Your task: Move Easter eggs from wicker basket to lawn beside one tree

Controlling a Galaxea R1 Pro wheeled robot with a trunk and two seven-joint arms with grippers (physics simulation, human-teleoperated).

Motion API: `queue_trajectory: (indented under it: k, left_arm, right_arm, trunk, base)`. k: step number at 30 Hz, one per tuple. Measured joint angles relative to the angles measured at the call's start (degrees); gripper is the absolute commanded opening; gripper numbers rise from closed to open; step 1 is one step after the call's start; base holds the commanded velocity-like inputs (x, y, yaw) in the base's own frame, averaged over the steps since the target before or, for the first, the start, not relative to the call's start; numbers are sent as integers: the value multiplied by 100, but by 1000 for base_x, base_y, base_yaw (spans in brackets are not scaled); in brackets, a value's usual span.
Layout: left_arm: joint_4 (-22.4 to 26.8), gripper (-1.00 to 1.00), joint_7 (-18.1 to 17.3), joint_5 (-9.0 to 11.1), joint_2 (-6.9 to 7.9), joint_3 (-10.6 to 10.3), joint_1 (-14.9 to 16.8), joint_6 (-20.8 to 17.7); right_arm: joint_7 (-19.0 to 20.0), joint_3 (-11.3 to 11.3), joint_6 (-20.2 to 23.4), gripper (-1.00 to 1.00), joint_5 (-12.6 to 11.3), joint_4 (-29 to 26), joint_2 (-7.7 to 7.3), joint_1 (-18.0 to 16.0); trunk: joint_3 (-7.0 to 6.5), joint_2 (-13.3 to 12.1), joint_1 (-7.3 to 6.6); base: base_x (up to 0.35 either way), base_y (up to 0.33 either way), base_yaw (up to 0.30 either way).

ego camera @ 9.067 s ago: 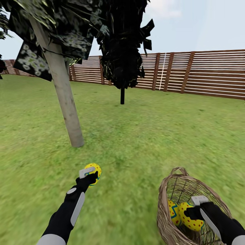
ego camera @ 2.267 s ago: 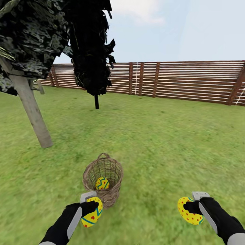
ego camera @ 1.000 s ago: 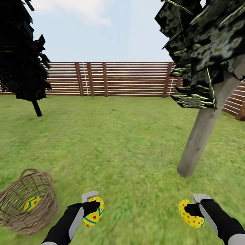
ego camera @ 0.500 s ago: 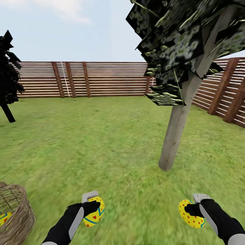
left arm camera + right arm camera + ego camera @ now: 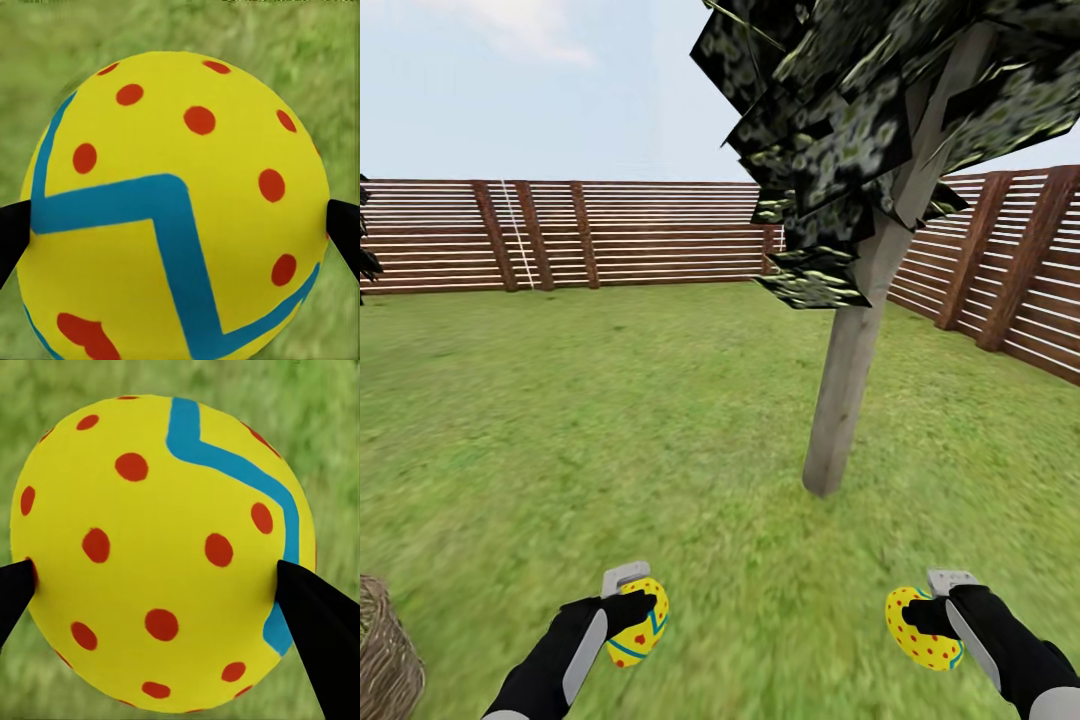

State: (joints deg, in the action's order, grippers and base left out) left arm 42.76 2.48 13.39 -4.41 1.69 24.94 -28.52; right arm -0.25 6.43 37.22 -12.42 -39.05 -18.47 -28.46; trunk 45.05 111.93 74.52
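A: Both your arms are loaded. Left end effector [image 5: 632, 612] is clamped on the egg with red spots and a blue zigzag [image 5: 637, 634]; the left wrist view has it pinched between two black fingertips [image 5: 12, 240], grass behind. Right end effector [image 5: 932, 608] grips the spotted egg with a blue band [image 5: 918, 628], same pinch from both sides in the right wrist view.

B: Where is your tree?

A: The tree [image 5: 847, 395] stands ahead and right of centre, pale trunk a little tilted, dark jagged crown overhead. Both eggs are held above the lawn [image 5: 610, 420], nearer to you than the trunk base, apart from it.

B: And the basket?

A: Only a woven edge of the wicker basket [image 5: 382, 660] shows at the lower left corner, well apart from the tree. You cannot see inside it from here. The slat fence [image 5: 630, 235] closes the far side.
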Motion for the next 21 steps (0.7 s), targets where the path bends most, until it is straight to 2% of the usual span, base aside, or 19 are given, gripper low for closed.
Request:
queue_trajectory:
  k: [4,13,16,19,21]
  left_arm:
    - [-13,-100,-1,1,-55,-1,0,-3]
    - [-129,-100,-1,0,-73,-33,0,3]
    - [-123,-100,9,0,-79,-33,0,27]
    - [-125,-100,49,0,-129,-26,0,238]
    - [-136,-100,53,-1,-140,-27,1,262]
  right_arm:
    - [-1,0,1,-100,-2,-1,0,-1]
    - [-1,0,2,-100,-2,-1,2,-2]
    - [0,0,0,-100,0,0,1,0]
    - [1,0,-1,-100,1,0,1,-2]
    - [1,0,-1,-100,-4,0,4,-1]
  trunk:
    - [0,0,0]
    - [0,0,0]
    - [0,0,2]
    - [0,0,3]
    - [0,0,0]
  base:
    - [314,-114,0]
    - [300,-172,0]
    - [90,-68,0]
    - [38,-4,0]
    - [269,-24,-112]
